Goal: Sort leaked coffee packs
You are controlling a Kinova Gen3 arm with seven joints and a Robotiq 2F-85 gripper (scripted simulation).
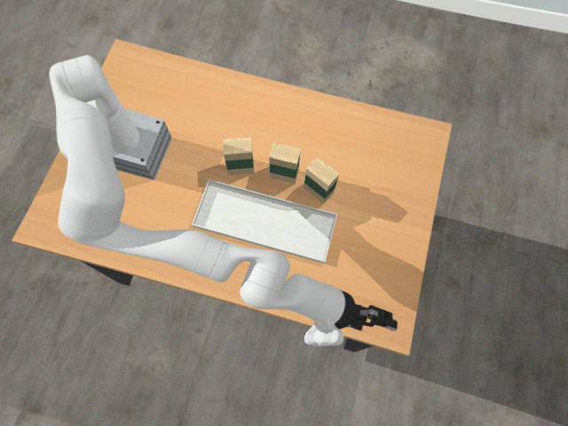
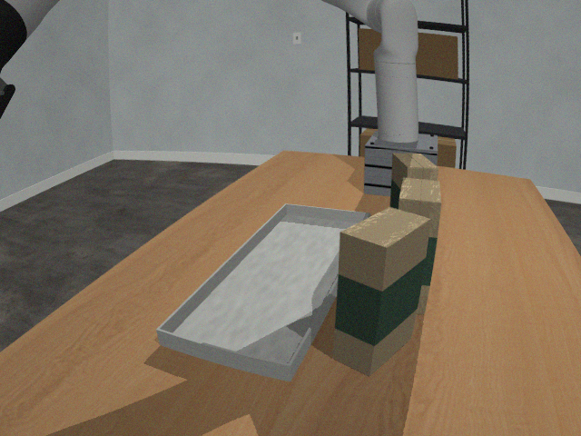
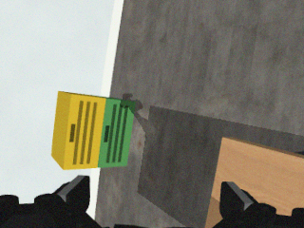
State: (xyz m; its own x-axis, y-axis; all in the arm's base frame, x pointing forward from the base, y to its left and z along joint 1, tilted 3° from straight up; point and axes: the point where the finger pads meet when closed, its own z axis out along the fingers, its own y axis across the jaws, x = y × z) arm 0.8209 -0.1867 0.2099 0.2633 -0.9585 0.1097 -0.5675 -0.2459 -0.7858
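Three coffee packs stand upright in a row on the table, each tan with a dark green band: the left pack (image 1: 238, 154) (image 2: 412, 170), the middle pack (image 1: 284, 160) (image 2: 420, 199) and the right pack (image 1: 320, 178) (image 2: 379, 282), which is turned at an angle. A grey tray (image 1: 316, 209) (image 2: 225, 349) with a white floor lies empty in front of them. My gripper (image 1: 389, 322) (image 3: 155, 193) is open and empty. It hangs at the table's near right corner, far from the packs, pointing sideways out past the table edge.
The arm's grey base block (image 1: 146, 146) (image 2: 379, 163) stands at the table's left end, behind the packs. The arm reaches along the table's front edge. A black shelf rack (image 2: 462, 89) with cardboard boxes stands at the wall. A yellow and green box (image 3: 95, 132) shows in the wrist view.
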